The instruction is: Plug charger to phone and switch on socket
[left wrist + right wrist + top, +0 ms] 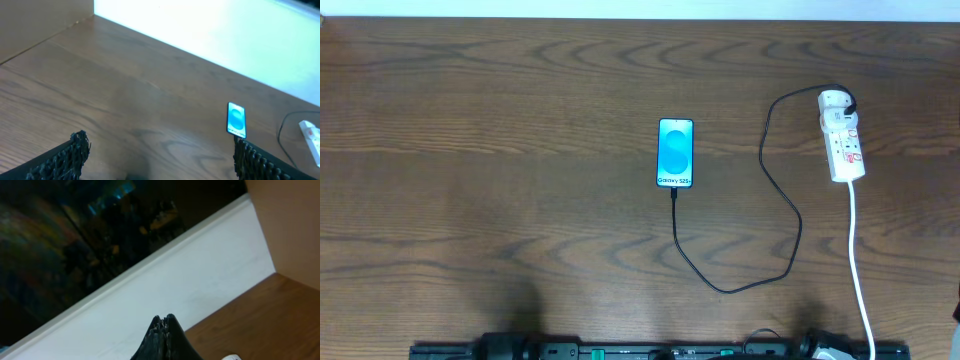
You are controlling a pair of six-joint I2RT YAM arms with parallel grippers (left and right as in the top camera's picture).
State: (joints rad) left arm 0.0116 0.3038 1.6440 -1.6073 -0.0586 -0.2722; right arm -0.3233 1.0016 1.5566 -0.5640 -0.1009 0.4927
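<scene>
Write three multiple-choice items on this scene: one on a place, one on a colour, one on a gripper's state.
1. In the overhead view, where does the socket lie relative to the phone?
A. to its right
B. to its left
C. on top of it

2. What colour is the charger cable?
A. white
B. black
C. red

3. How does the left gripper stand?
A. shut on the phone
B. shut on nothing
C. open

Answers:
1. A: the socket sits far right of the phone.
2. B: a thin black line runs between phone and socket.
3. C: its jaws stand wide apart in the left wrist view.
</scene>
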